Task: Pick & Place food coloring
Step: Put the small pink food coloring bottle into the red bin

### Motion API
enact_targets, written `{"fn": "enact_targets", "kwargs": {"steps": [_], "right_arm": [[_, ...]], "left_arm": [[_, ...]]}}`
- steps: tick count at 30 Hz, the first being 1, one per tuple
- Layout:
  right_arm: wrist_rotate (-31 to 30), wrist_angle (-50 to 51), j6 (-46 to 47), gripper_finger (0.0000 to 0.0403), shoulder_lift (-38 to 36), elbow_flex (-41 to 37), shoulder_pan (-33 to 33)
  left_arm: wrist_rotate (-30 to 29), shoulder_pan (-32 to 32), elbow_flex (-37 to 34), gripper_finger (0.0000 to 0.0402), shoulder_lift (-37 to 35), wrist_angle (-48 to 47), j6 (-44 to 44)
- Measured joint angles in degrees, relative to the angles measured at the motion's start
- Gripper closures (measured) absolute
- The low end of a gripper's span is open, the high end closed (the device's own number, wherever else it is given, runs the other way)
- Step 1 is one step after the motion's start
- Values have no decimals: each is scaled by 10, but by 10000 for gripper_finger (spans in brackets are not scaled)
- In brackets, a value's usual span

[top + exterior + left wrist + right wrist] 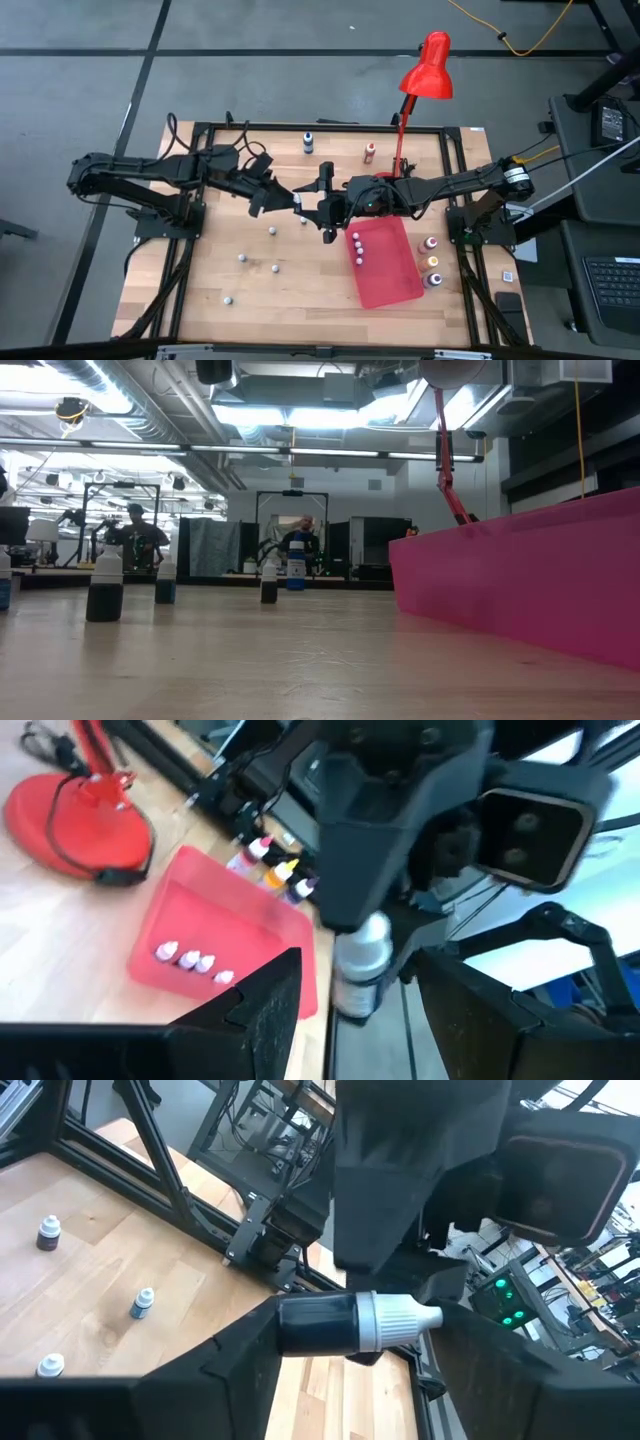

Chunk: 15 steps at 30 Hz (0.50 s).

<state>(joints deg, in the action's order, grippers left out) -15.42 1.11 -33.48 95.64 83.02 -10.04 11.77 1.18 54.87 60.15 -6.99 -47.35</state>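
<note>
My two grippers meet mid-table: a dark bottle (318, 1323) with ribbed white cap lies between right gripper (345, 1370) fingers, left gripper (355, 990) fingers also around it.

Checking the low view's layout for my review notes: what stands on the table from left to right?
Dark bottle with white cap → blue-bodied bottle → small dark bottle → blue bottle farther back → red tray, filling the right side.

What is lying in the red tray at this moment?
Four small pale-capped bottles stand in a row near one corner of the red tray. The rest of the tray is bare; what lies beneath it is hidden.
</note>
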Motion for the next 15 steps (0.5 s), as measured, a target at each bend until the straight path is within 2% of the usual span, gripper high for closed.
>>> {"fn": "enact_targets", "kwargs": {"steps": [15], "right_arm": [[0, 0, 0, 165, 0, 0, 0]], "left_arm": [[1, -31, -1, 210, 49, 48, -14]]}}
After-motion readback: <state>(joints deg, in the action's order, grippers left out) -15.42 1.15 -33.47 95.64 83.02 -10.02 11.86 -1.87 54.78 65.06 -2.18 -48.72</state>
